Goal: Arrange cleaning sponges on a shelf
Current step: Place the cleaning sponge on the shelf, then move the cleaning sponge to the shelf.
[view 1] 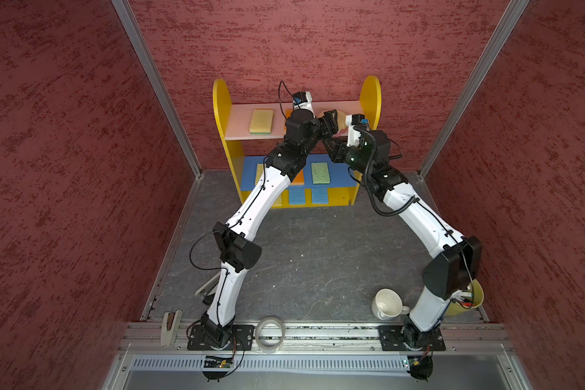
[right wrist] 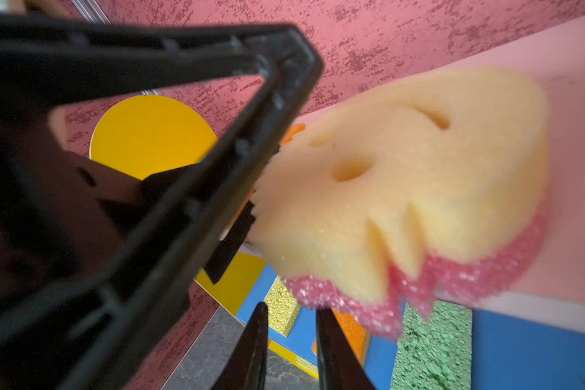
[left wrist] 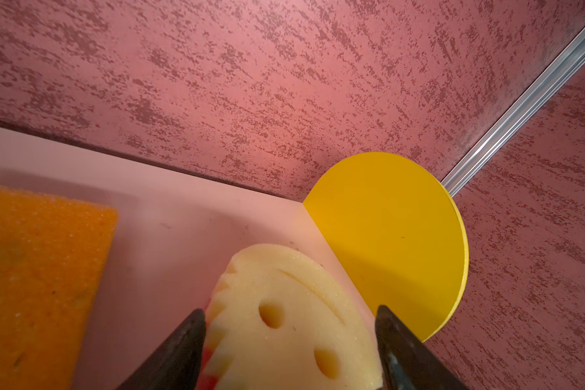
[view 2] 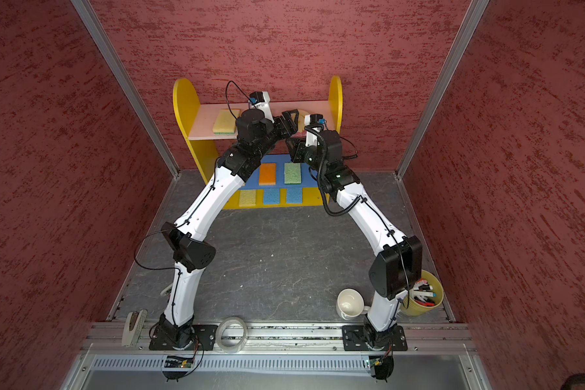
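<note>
1. My left gripper point(left wrist: 289, 309) is at the right end of the shelf's point(view 1: 222, 111) pink upper board point(view 1: 240, 125). Its jaws are spread wide, one on each side of the round smiley sponge point(left wrist: 294, 337). Both meet its rim, and I cannot tell whether they press it.
2. The smiley sponge lies face up on that board, just beside the right side panel point(left wrist: 392, 236). In the right wrist view its pink backing juts past the board's front edge.
3. My right gripper point(right wrist: 289, 320) hovers just in front of and below the sponge. Its jaws are nearly together with a narrow gap, and nothing is between them.
4. On the same board sit the upper orange sponge point(left wrist: 38, 280) near the middle and the upper yellow sponge point(view 1: 261, 121) toward the left.
5. The blue middle board point(view 1: 338, 179) carries the middle orange sponge point(view 2: 267, 174), the green sponge point(view 2: 292, 173) and the middle yellow sponge point(right wrist: 281, 312). My left arm partly hides the yellow one in the top left view and fully in the top right view.
6. The yellow base point(view 1: 340, 197) holds the base yellow sponge point(view 2: 247, 197), the left blue sponge point(view 2: 271, 196) and the right blue sponge point(view 2: 294, 195) in a row.
7. A white mug point(view 1: 387, 302) and a tape ring point(view 1: 270, 334) lie near the arm bases, well apart from the shelf.
</note>
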Available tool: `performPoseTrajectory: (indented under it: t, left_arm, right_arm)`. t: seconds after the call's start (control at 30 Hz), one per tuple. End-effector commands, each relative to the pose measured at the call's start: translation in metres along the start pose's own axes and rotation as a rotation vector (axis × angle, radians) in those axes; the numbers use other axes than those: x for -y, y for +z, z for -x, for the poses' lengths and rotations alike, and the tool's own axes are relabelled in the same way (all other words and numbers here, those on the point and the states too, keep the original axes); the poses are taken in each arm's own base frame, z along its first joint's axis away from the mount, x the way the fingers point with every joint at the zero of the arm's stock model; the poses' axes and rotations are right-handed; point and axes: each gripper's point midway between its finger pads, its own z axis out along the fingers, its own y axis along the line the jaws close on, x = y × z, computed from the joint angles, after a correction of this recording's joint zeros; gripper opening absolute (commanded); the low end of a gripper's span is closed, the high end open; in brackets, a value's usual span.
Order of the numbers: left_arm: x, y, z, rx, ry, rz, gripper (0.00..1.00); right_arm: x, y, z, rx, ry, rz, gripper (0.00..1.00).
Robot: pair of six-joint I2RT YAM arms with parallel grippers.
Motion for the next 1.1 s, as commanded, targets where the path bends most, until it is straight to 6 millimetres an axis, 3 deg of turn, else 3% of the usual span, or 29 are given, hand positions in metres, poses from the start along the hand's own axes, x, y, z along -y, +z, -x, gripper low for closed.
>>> performPoseTrajectory:
  t: [0.0, 0.27, 0.57, 0.8, 1.07]
  left_arm:
    - [0.022, -0.022, 0.035, 0.076, 0.005, -0.048, 0.8]
    - [0.039, -0.05, 0.061, 0.123, 0.009, -0.069, 0.82]
    - [0.076, -0.1, 0.082, 0.164, 0.057, -0.138, 0.82]
    - [0.072, -0.14, 0.093, 0.21, 0.056, -0.147, 0.83]
    - [0.051, -0.175, 0.095, 0.238, 0.083, -0.088, 0.83]
  right_arm:
    - [-0.009, -0.003, 0.019, 0.039, 0.002, 0.038, 0.27]
    - [-0.016, -0.02, 0.028, 0.054, -0.012, 0.043, 0.25]
    - [-0.008, -0.012, 0.031, 0.048, 0.006, 0.039, 0.25]
    - [-0.002, -0.009, 0.036, 0.054, 0.024, 0.042, 0.25]
    - [-0.008, -0.014, 0.034, 0.039, 0.048, 0.067, 0.25]
